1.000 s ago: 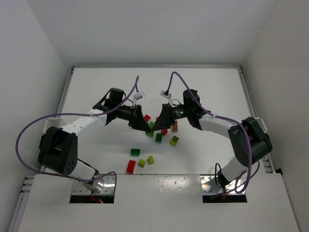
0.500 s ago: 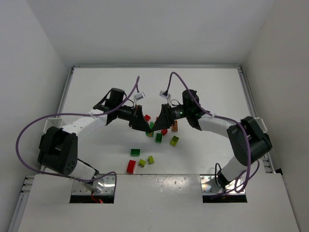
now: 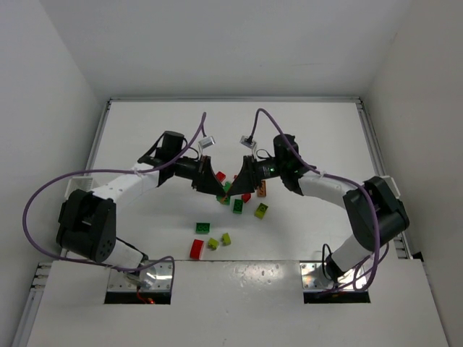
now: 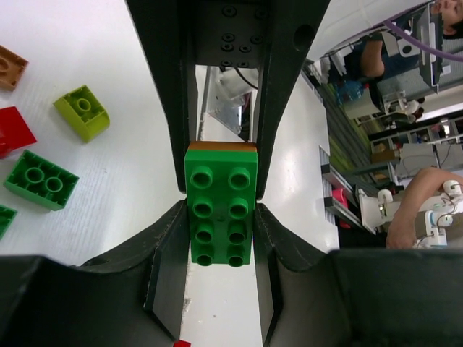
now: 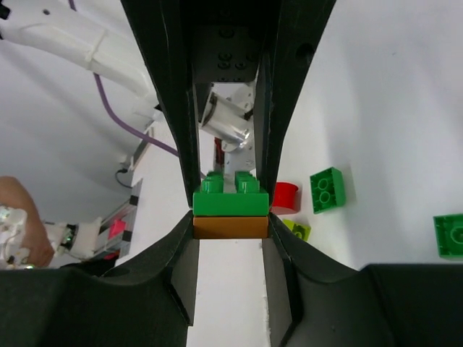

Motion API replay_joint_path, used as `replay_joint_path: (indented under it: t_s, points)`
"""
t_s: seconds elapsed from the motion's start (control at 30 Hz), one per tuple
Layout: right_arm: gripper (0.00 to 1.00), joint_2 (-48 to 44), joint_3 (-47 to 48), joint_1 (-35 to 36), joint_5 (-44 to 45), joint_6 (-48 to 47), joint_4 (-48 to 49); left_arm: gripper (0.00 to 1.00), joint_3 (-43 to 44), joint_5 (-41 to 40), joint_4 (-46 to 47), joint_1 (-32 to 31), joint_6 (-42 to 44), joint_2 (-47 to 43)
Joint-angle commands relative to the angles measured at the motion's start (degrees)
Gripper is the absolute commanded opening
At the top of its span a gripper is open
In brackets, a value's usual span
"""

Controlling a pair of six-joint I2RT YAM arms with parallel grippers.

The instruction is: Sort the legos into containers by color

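top view: left claw and right claw set tip to tip over mid-desk, stack bridged between them, long axis running claw to claw; loose legos scattered nearer the bases.

left wrist view: clamped on the near half of the green brick, studs facing the camera.

right wrist view: pressed shut on the stack's other end, green over brown brick; probably calls for peeling, not pulling lengthwise.

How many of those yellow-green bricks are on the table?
3 yellow-green bricks in plain sight: two side by side in the near group, one farther back on the right. Others may be hidden.
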Motion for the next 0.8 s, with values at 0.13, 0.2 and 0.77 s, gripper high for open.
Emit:
replay_joint_path:
  t_s: [0.13, 0.2, 0.77]
  points:
    - [0.0, -5.49, -0.3, -0.45, -0.41, -17.86, -16.21, 0.0, 0.37, -1.36, 2.44, 7.02, -0.91, -2.34]
    - [0.0, -6.02, -0.3, -0.97, 0.29, -19.45, -18.85, 0.0, 0.37, -1.88, 2.44, 8.25, -0.91, -2.86]
    - [0.0, -16.91, 11.74, -13.79, 43.68, -41.14, -53.91, 0.0, 2.74, -27.44, -6.86, 10.63, 8.76, -11.57]
